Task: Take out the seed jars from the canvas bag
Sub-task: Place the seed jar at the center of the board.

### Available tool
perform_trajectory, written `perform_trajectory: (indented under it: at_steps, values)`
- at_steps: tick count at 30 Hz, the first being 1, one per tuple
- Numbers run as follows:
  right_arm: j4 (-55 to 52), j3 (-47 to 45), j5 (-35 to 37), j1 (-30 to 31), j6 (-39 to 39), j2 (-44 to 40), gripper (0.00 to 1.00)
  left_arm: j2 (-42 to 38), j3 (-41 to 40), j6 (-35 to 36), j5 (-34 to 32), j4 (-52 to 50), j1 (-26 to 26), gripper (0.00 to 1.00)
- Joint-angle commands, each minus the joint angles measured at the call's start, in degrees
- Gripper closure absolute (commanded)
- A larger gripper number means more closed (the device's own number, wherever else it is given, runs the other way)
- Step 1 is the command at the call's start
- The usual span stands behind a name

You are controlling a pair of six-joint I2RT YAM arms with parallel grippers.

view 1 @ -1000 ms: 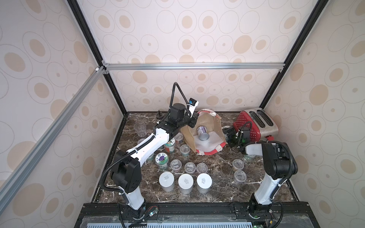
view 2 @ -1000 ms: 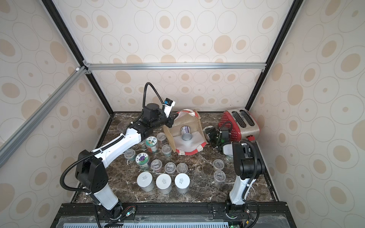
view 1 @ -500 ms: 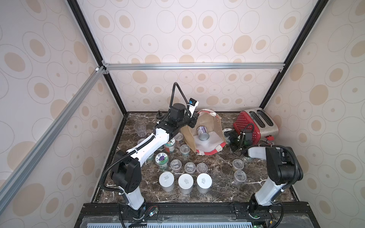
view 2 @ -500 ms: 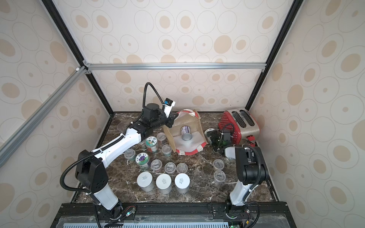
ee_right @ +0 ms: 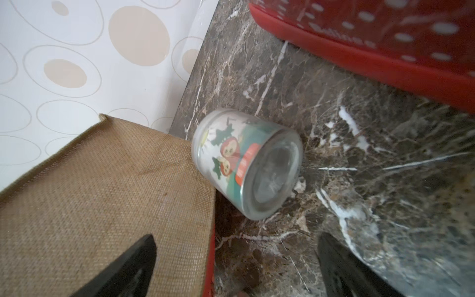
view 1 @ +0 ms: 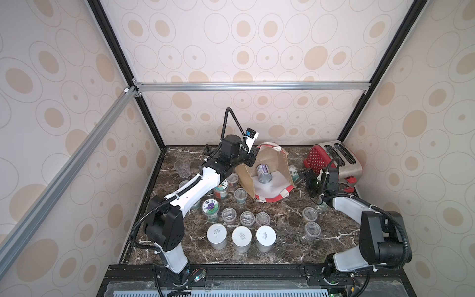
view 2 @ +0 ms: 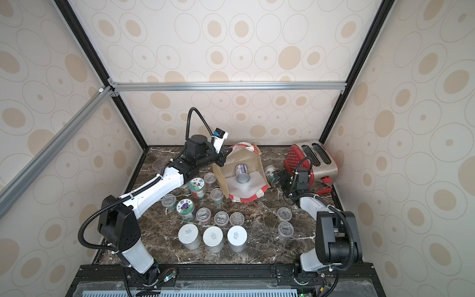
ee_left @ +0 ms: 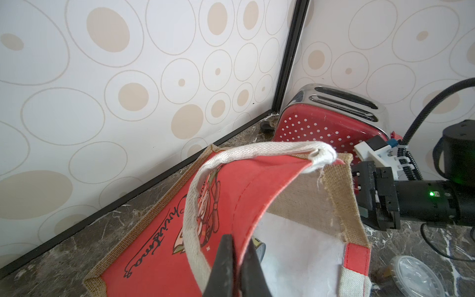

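Note:
The canvas bag lies tipped at the back middle, its mouth toward the front. My left gripper is shut on the bag's red rim, holding the mouth up. One seed jar lies on the white lining inside. Another seed jar, with a red and green label, lies on its side between the bag and the toaster. My right gripper is open just short of it, holding nothing. Several jars stand in front of the bag.
A red dotted toaster stands at the back right, close to my right wrist. A clear tumbler and a black-knobbed shaker stand at the back left. Two short jars sit front right.
The right arm's elbow has moved toward the front and its open gripper has risen and backed away from the lying jar. The left arm and the bag have not moved.

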Motion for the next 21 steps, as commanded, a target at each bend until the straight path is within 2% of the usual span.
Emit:
perform_trajectory:
  at_steps: [1, 3, 6, 8, 14, 21]
  values:
    - [-4.1, -1.0, 0.2, -0.8, -3.3, 0.3, 0.0, -2.9, -0.4, -0.4, 1.0, 1.2, 0.5, 1.0]
    - [-5.1, 0.7, -1.1, -0.7, -6.0, 0.2, 0.0, -3.2, -0.5, -0.3, -0.4, 1.1, 0.6, 1.0]
    - [-13.9, 8.3, 0.1, 1.3, -10.7, 2.2, 0.0, -3.9, -1.0, 0.0, -5.5, 1.0, 0.7, 1.0]
    - [-17.1, 11.4, 0.4, 1.4, -10.9, 4.1, 0.0, -4.2, -1.2, -0.8, -7.2, 1.3, 1.5, 1.0]
    - [-41.3, 27.6, 12.6, 2.8, -9.5, 10.8, 0.0, -4.0, -1.4, -2.3, -4.9, 1.3, 2.7, 1.0]
    - [-59.4, 46.8, 16.2, 6.5, -7.1, 22.0, 0.0, -3.8, -2.4, -3.5, -3.3, 1.7, 4.4, 1.0]
